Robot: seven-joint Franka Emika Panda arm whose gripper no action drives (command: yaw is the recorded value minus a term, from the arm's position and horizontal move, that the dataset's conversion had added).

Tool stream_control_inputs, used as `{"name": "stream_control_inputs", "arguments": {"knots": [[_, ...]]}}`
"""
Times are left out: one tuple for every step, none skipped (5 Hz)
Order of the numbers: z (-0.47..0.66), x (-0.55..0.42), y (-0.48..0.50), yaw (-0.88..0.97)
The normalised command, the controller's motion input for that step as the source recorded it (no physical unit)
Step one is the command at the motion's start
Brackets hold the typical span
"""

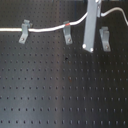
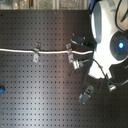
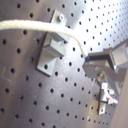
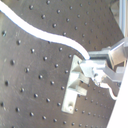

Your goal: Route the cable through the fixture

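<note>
The arm's grey two-fingered gripper (image 4: pixel 92 62) pinched the long white flexible cable (image 1: pixel 45 29) just beyond the middle small grey metal clip (image 1: pixel 67 35), apparently keeping it taut for seating in the slot.

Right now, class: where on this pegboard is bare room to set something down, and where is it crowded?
Free: the pegboard below the three clips in the first exterior view. Crowded: the top strip, where the cable, clips and gripper sit together.
</note>
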Motion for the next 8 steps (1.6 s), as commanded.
{"name": "stream_control_inputs", "arguments": {"knots": [[-0.19, 0.057, -0.022, -0.73], [0.13, 0.138, 0.437, 0.0], [0.15, 0.075, 0.305, -0.33], [0.08, 0.069, 0.346, -0.28], [0.0, 0.013, 0.117, -0.49], [0.0, 0.0, 0.0, 0.0], [0.2, -0.003, 0.002, -0.09], [0.39, -0.026, 0.054, 0.0]]}}
